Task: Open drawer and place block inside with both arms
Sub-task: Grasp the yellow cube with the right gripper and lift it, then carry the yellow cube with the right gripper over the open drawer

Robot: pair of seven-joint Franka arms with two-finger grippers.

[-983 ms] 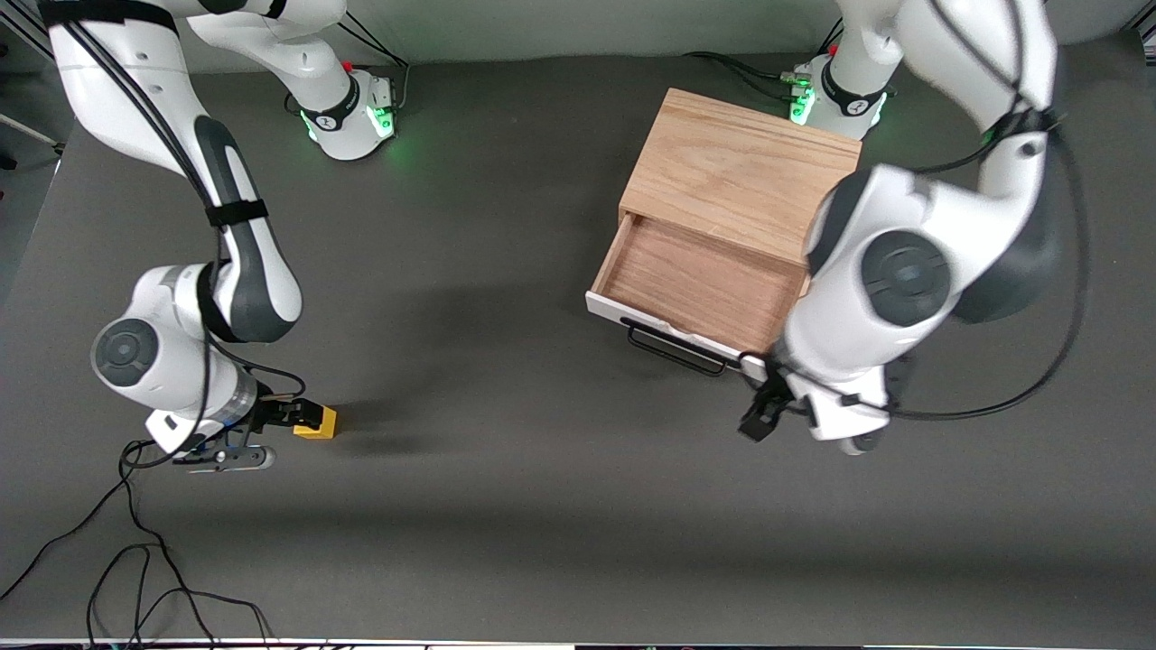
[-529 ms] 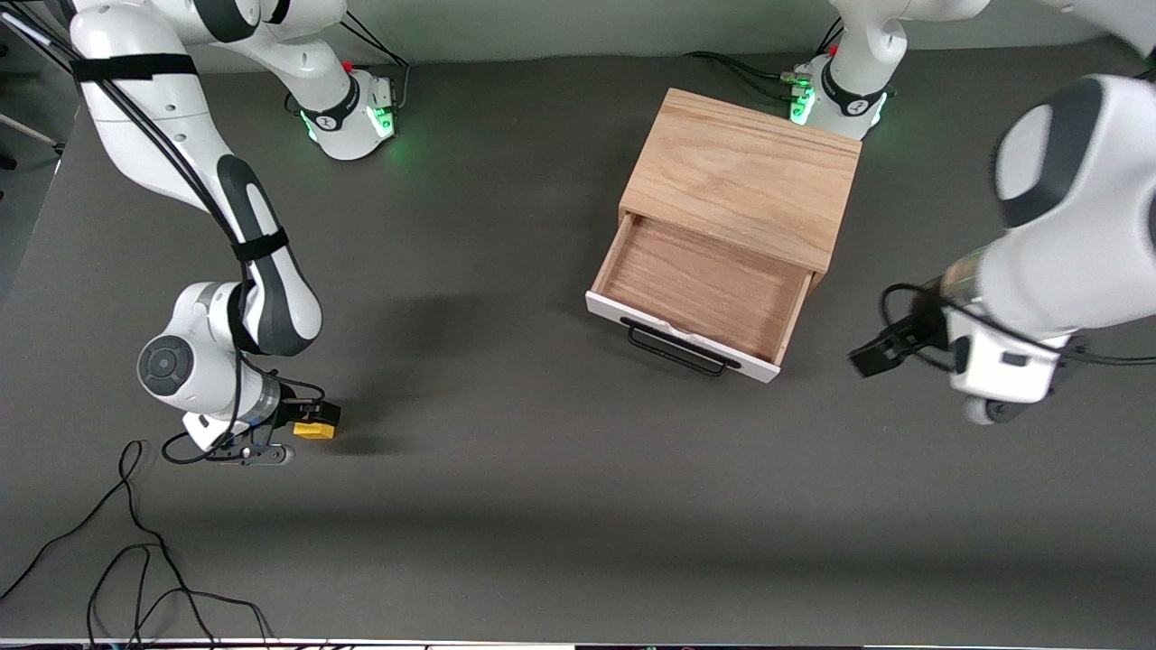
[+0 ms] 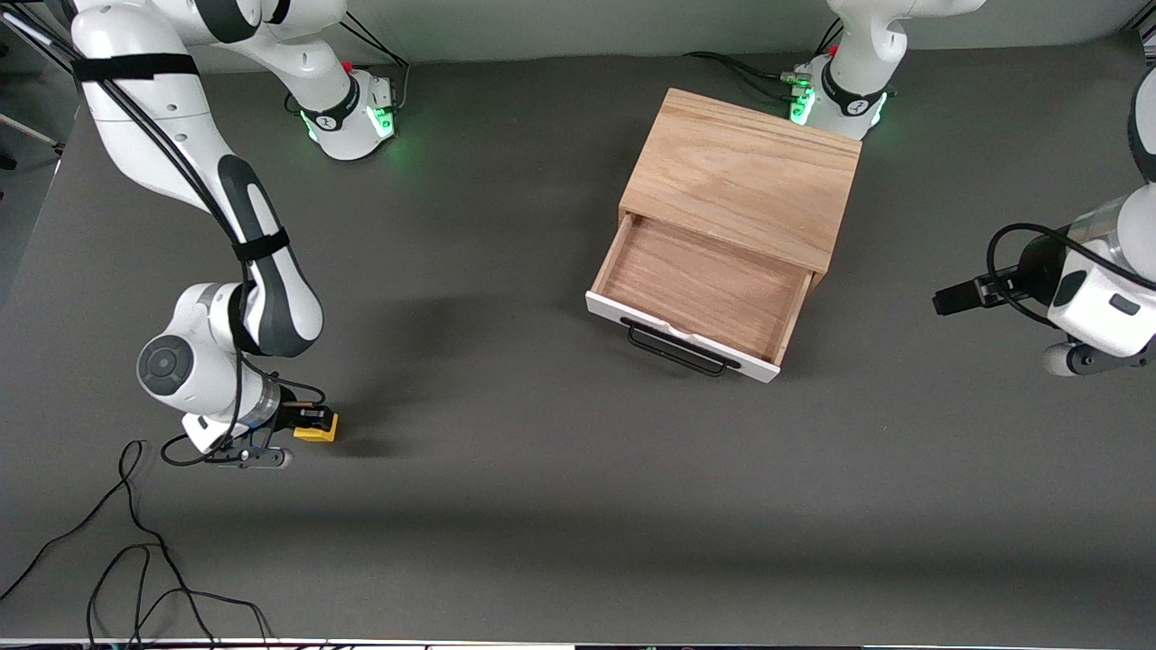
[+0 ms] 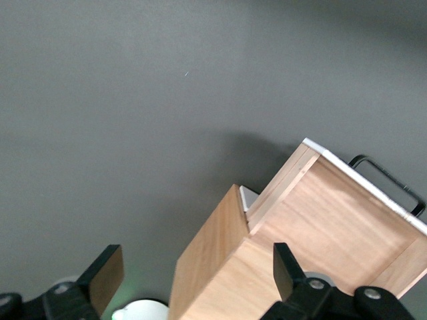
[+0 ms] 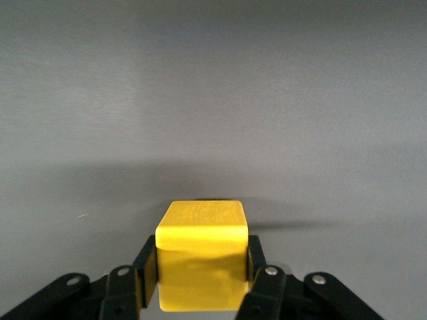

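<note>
The drawer of the oak cabinet is pulled open and empty, its white front and black handle toward the front camera. The yellow block is low at the table toward the right arm's end. My right gripper is shut on it; the right wrist view shows the block pinched between both fingers. I cannot tell whether it touches the table. My left gripper is open and empty in the air, over the table beside the cabinet at the left arm's end. Its wrist view looks between its fingers at the cabinet and drawer.
Loose black cables lie on the table near the front edge at the right arm's end. The green-lit bases stand along the table's edge farthest from the front camera, the left arm's one right by the cabinet.
My left arm has swung away from the drawer's front toward its own end of the table. My right arm shifted slightly with its gripper at the block. The drawer has stayed open.
</note>
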